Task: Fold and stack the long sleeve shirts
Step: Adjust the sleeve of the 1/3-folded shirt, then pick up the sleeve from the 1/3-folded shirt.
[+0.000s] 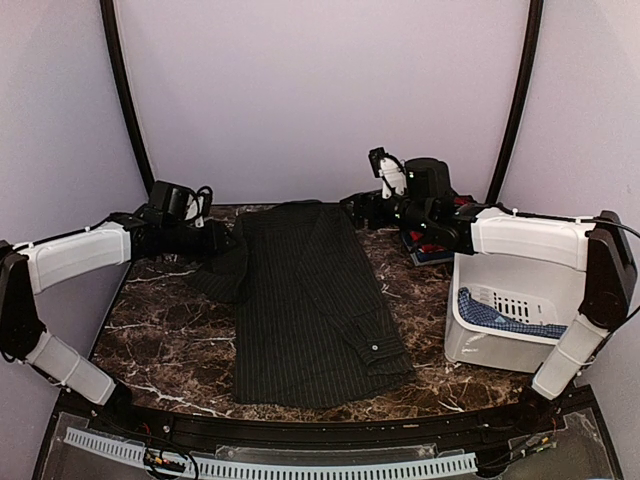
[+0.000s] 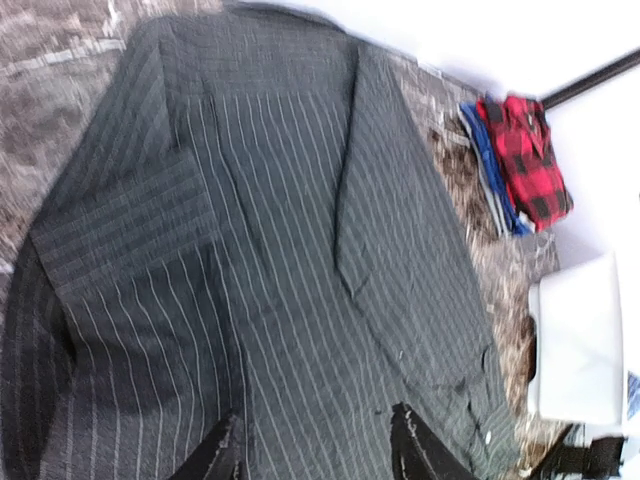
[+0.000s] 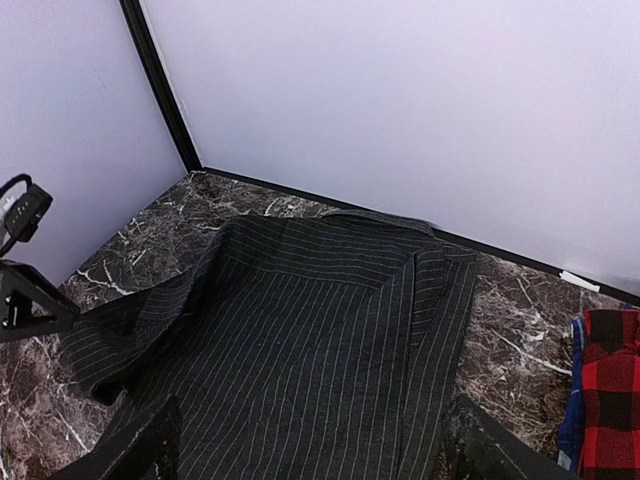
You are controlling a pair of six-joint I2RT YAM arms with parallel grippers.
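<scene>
Fingers [image 2: 415, 450] on the left gripper [image 2: 318, 425] and right gripper [image 3: 312, 430] are standing apart, empty. The pinstriped shirt [image 1: 305, 300] is lying on the table [image 1: 160, 340]; being limp, light cloth, it is likely needing pinches at both hem corners.

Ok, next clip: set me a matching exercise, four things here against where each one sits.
Things:
1. pinstripe shirt
2. plaid shirt
3. white bin
4. blue patterned cloth

Places:
A. inside the white bin
B. spread flat in the middle
C. far right, near the back wall
D. right side, towards the near edge

Pairs: 1-B, 2-C, 3-D, 4-A
</scene>
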